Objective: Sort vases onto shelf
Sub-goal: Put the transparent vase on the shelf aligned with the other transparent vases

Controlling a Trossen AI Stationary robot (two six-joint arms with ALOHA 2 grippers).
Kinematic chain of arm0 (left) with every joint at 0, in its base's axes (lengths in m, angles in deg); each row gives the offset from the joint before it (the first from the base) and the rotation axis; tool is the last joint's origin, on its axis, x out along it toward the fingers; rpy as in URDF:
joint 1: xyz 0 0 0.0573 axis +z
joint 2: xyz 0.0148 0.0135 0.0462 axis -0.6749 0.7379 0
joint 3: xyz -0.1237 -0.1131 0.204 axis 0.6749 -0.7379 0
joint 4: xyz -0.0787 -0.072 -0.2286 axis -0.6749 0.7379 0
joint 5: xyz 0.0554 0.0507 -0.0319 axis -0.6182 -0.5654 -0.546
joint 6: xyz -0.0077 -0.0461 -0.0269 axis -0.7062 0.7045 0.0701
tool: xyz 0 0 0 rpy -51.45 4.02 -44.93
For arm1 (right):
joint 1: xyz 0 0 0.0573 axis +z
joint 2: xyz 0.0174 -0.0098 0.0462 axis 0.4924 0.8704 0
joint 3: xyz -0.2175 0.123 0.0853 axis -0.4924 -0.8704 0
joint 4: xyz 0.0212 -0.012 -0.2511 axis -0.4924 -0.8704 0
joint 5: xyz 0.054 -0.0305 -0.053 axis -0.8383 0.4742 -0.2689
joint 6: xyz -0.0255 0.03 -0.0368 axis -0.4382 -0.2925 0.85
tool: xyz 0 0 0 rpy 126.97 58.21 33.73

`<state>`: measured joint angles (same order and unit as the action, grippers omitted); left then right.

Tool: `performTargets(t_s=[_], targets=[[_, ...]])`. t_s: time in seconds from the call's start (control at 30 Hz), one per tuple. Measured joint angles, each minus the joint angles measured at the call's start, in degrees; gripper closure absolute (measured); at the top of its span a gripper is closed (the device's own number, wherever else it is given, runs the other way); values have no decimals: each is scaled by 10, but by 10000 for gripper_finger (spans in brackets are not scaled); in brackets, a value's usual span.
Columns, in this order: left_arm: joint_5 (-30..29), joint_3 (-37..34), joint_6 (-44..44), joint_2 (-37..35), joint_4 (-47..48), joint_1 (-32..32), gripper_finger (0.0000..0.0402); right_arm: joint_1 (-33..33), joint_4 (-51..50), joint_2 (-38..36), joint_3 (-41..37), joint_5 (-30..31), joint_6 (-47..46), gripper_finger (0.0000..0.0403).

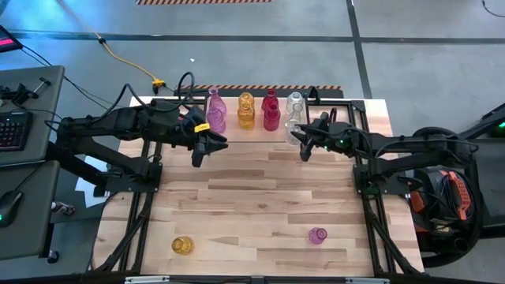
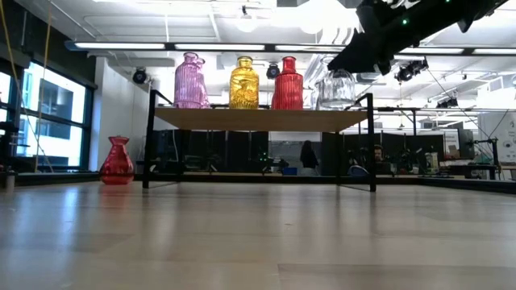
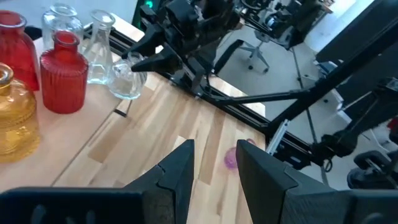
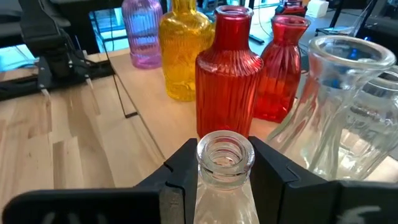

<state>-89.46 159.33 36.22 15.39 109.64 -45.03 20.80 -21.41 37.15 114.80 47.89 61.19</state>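
The shelf [image 1: 359, 106] stands at the far edge of the surface [image 1: 260, 205], and most of the vases are gathered on it in a row: a pink vase [image 1: 215, 110] at one end, then a yellow vase [image 1: 246, 111], a red ribbed vase [image 1: 271, 111] with another red one behind it, and clear vases [image 1: 295, 106] at the other end. Just beside that clear end, the right gripper [image 4: 225, 163] has its fingers [image 4: 184, 169] clamped on the neck of a small clear vase [image 4: 225, 155], held upright close in front of the clear vases. The left gripper [image 1: 201, 151] hovers over the surface just in front of the shelf's pink end, its fingers [image 3: 177, 168] parted with nothing between them. Well apart from the shelf, near the front edge of the surface, a small yellow vase [image 1: 182, 245] sits toward the left arm's side and a small pink vase [image 1: 317, 235] toward the right arm's side. In the low view a red vase [image 2: 117, 161] stands on the surface beside the shelf's legs, at the pink end.
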Motion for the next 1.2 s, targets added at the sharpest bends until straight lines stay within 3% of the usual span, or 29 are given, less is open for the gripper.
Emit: performTargets(t_s=[0.97, 1.2], targets=[[-12, 0, 0, 0, 1, 0, 289, -52, 6, 28, 2, -66, 10, 313], [-12, 0, 0, 0, 1, 0, 289, -52, 8, 28, 2, -50, 10, 311]])
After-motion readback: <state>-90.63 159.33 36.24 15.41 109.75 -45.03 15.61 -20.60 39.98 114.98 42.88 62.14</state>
